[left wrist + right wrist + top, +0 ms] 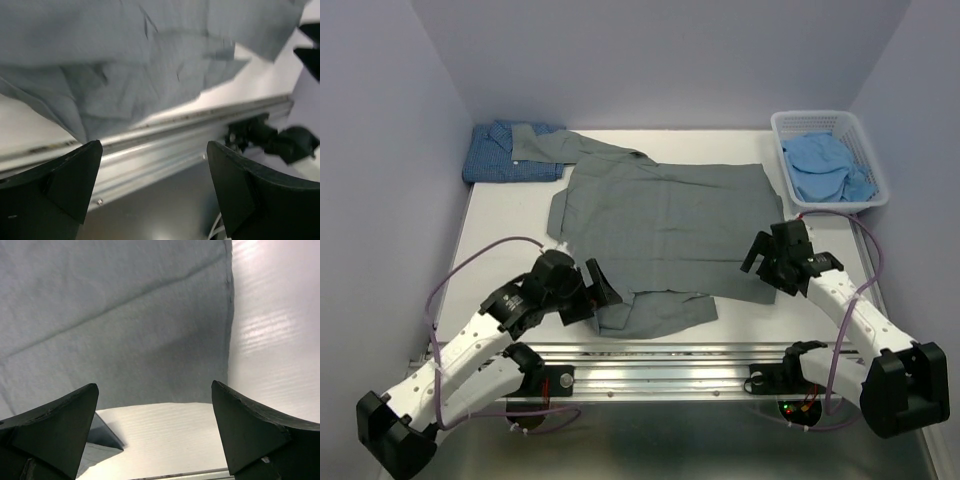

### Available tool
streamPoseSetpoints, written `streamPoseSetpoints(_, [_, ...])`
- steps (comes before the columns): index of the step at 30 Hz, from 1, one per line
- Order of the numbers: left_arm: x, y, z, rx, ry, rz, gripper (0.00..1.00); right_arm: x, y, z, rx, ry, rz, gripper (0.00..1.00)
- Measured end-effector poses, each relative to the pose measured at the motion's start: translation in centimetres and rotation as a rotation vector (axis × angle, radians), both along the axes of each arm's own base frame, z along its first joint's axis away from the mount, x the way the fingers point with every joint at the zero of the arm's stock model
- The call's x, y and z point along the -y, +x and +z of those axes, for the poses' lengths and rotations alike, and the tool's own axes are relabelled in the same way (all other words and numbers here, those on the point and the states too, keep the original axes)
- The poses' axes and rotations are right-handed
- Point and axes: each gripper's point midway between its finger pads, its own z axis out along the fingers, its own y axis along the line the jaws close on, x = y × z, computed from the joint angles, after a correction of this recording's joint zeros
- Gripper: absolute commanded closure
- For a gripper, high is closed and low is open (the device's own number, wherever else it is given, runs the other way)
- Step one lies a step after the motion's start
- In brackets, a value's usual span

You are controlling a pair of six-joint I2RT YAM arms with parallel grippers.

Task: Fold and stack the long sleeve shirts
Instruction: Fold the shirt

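White table [505, 215] holds the grey shirt [665, 225] flat in the middle, so the left gripper [608, 290] and right gripper [760, 268], fingers wide and holding nothing, should probably pinch its near corners together.

No readable text, labels, brands or numbers in any view. Nothing legible on shirts, basket, arms or rail.

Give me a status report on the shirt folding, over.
Left gripper open, empty, at near edge of grey shirt. Right gripper open, empty, at its right edge. Shirt spread out, sleeve over folded dark blue shirt. Pale blue shirt in basket.
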Motion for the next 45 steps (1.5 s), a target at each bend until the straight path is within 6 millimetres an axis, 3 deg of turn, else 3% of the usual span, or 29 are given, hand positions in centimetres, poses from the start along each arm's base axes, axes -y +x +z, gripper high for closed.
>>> streamPoseSetpoints(3, [2.4, -4.1, -1.3, -0.091, -0.062, -0.097, 0.01, 0.1, -1.0, -1.1, -0.036, 0.005, -0.019, 0.00])
streamPoseSetpoints(6, [3.5, -6.1, -2.5, -0.171, -0.050, -0.135, 0.01, 0.2, -2.0, -1.6, -0.050, 0.020, -0.034, 0.00])
streamPoseSetpoints(10, [4.0, -6.5, -4.4, -0.235, 0.015, -0.115, 0.01, 0.1, -2.0, -0.6, -0.006, 0.039, -0.045, 0.00])
streamPoseSetpoints(18, [2.2, -6.2, -7.4, -0.313, 0.163, 0.032, 0.05, 0.1, -2.0, -0.5, 0.001, 0.042, -0.048, 0.00])
streamPoseSetpoints(24, [1.0, -5.2, -9.3, -0.318, 0.261, 0.117, 0.31, 0.1, -2.0, -0.7, -0.009, 0.047, -0.062, 0.00])
streamPoseSetpoints(27, [0.7, -4.4, -10.1, -0.312, 0.327, 0.140, 0.87, 0.0, -2.0, -0.7, -0.010, 0.060, -0.080, 0.00])
streamPoseSetpoints(28, [0.8, -3.9, -10.2, -0.307, 0.343, 0.150, 1.00, 0.0, -2.1, -0.8, -0.012, 0.063, -0.087, 0.00])
streamPoseSetpoints(34, [2.7, -1.5, -8.2, -0.230, 0.320, 0.119, 1.00, 0.3, -2.9, -2.1, -0.050, 0.060, -0.125, 0.00])
streamPoseSetpoints(39, [3.4, -1.5, -5.1, -0.154, 0.224, 0.055, 1.00, 1.1, -3.2, -3.4, -0.096, 0.025, -0.175, 0.00])
streamPoseSetpoints(41, [3.9, -1.6, -3.3, -0.115, 0.150, 0.030, 1.00, 1.1, -3.4, -4.5, -0.123, 0.019, -0.187, 0.06])
streamPoseSetpoints(42, [4.0, -1.7, -2.6, -0.098, 0.118, 0.025, 1.00, 1.1, -3.6, -5.1, -0.141, 0.017, -0.191, 0.22])
streamPoseSetpoints(44, [4.2, -1.9, -1.2, -0.070, 0.046, 0.010, 1.00, 1.1, -3.3, -5.5, -0.147, 0.014, -0.191, 0.42])
streamPoseSetpoints(45, [4.2, -2.0, -1.0, -0.064, 0.023, 0.006, 1.00, 1.1, -3.1, -5.6, -0.143, 0.015, -0.195, 0.59])
